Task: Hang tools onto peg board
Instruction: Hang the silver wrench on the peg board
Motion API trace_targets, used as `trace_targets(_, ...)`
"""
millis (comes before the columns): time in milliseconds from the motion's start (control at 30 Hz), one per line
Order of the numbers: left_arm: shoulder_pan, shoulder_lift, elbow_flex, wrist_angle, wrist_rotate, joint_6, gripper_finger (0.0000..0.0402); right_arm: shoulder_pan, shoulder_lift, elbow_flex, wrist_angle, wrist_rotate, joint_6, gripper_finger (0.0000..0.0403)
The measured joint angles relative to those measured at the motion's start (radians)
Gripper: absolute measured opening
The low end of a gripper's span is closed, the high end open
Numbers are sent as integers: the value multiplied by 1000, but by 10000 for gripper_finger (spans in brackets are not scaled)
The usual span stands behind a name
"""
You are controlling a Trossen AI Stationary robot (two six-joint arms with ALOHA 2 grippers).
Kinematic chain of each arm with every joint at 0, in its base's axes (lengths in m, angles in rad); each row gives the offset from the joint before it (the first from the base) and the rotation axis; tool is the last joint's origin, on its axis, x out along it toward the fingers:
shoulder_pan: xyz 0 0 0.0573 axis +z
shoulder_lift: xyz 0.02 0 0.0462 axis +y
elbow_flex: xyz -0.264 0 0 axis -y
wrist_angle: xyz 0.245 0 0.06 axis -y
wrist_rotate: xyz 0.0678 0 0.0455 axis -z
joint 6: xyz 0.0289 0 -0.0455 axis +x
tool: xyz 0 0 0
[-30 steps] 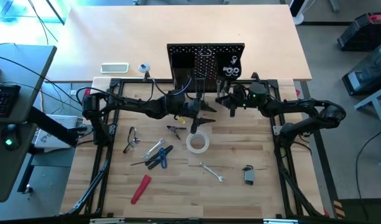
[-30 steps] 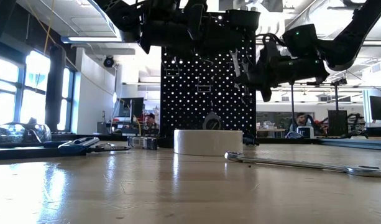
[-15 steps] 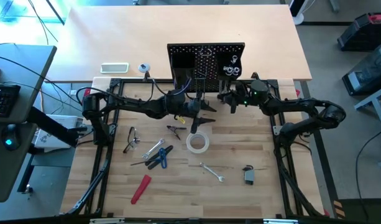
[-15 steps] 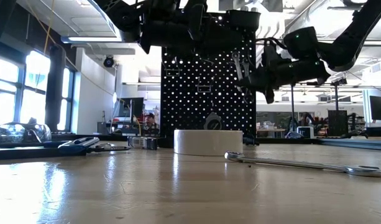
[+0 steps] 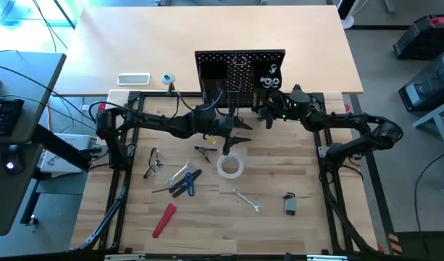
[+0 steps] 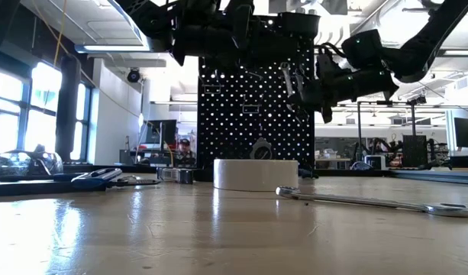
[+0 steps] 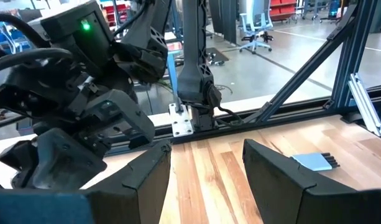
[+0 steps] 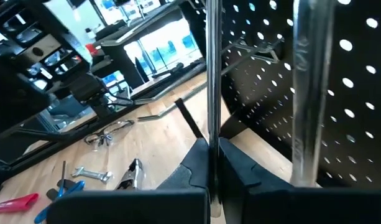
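Wrench [image 8: 208, 87] pinched edge-on in right gripper [image 8: 210, 163], fingers pressed together on it, held up close to peg board [image 5: 240, 69] at table's far side. Step: hanging it. Next: line up wrench w/ a hook, then release. Left gripper [image 7: 206, 171] spread, empty, hovering near tape roll [image 5: 230, 166].

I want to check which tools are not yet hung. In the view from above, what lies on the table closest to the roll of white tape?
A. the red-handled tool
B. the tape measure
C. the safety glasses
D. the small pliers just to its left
D: in the view from above, the small pliers lie just left of the white tape roll, while the red-handled tool, tape measure and glasses lie farther away.
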State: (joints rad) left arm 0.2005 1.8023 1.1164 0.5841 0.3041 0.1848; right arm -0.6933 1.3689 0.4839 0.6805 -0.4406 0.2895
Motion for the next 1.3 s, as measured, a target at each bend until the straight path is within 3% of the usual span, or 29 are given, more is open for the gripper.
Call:
trace_targets(633, 0, 0, 0, -12, 0, -8, 193, 0, 0, -8, -27, 41, 8, 27)
trace_targets(1033, 0, 0, 0, -47, 0, -16, 193, 0, 0, -8, -82, 51, 9, 118)
trace_targets(1300, -1, -31, 0, -154, -1, 32, 193, 9, -1, -8, -105, 40, 6, 162)
